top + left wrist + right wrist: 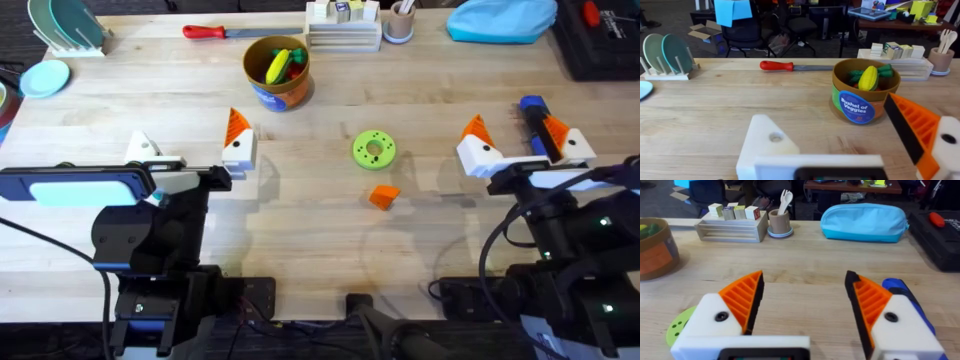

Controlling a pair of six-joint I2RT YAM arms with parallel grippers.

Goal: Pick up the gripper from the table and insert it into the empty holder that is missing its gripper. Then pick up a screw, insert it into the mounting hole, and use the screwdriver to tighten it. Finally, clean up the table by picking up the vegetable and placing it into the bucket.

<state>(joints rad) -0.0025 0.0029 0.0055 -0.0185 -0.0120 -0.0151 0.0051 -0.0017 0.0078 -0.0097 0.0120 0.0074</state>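
Note:
The gripper (383,196), a small orange ridged block, lies on the table just below a green disc (374,149). My left gripper (190,148) (832,125) is open; one finger carries an orange pad (912,127), the other is the bare cream-white holder (143,148) (771,140). My right gripper (520,142) (805,295) is open, with orange pads on both fingers. The blue screwdriver (535,115) (900,287) lies just behind its outer finger. The bucket (277,72) (860,105) holds a yellow corn vegetable (868,77) and green ones. The screw is out of view.
A red-handled file lies at the back. A block tray (343,28), a cup (399,22) and a blue pouch (500,18) line the far edge. A plate rack (65,25) stands at the far left. A black case (600,40) sits at the far right.

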